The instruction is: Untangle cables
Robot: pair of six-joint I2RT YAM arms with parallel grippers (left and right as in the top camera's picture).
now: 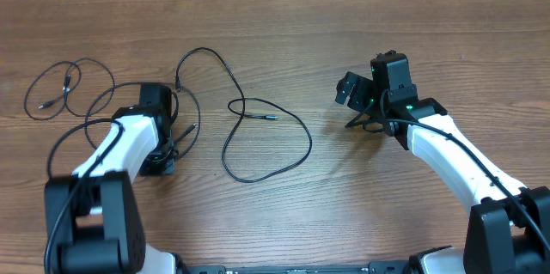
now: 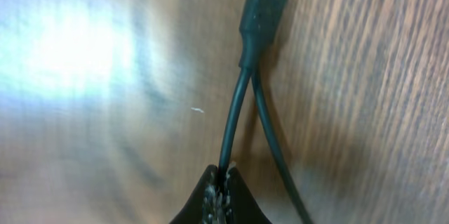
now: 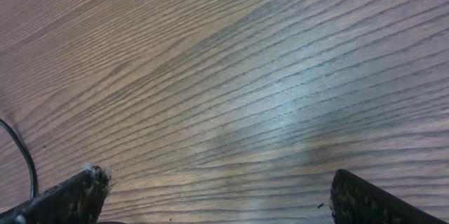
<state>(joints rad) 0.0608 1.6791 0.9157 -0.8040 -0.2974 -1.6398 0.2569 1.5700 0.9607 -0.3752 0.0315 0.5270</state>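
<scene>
On the wooden table (image 1: 284, 16), the cables (image 1: 258, 132) lay spread left of centre. One long cord formed an open loop at the middle, and a smaller loop (image 1: 64, 89) sat towards the left edge. Strands crossed close by the left arm (image 1: 112, 149).

The left gripper (image 2: 221, 199) was clenched on a thin black cord just below its plug end (image 2: 263, 13). A second dark line ran beside that cord; whether it was strand or shadow could not be told. The right gripper (image 3: 216, 182) stood released, fingers wide apart over bare wood and clear of the central loop. Only a sliver of cord showed at the left margin of its view.

Assessment: the separating step was in hand, with one cord seized. The next move would call for drawing the held plug end slowly clear of the crossings, watching that neighbouring strands did not drag along.
</scene>
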